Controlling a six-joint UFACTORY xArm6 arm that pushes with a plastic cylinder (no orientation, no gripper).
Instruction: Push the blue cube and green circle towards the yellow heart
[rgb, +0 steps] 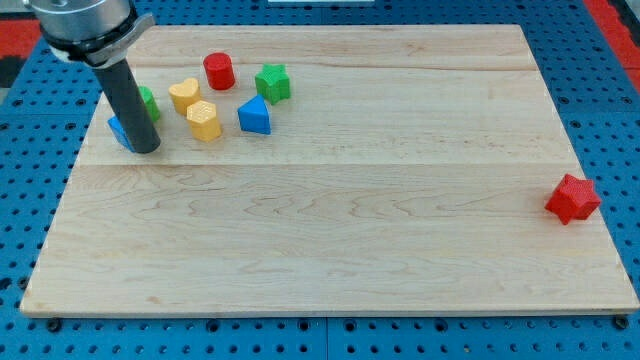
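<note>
my tip (145, 148): no jaws, plain rod, touching blue cube (119, 130). green circle (149, 102) just behind rod. yellow heart (184, 95), landmark, lay to the view's right of both, near.

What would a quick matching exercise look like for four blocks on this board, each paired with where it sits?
Blocks:
1. red star
2. red cylinder
3. blue cube
4. green star

Places:
A. partly hidden behind my tip, at the view's left
B. alone near the board's right edge
C. just right of the red cylinder
D. above and right of the yellow heart

Pairs: 1-B, 2-D, 3-A, 4-C
</note>
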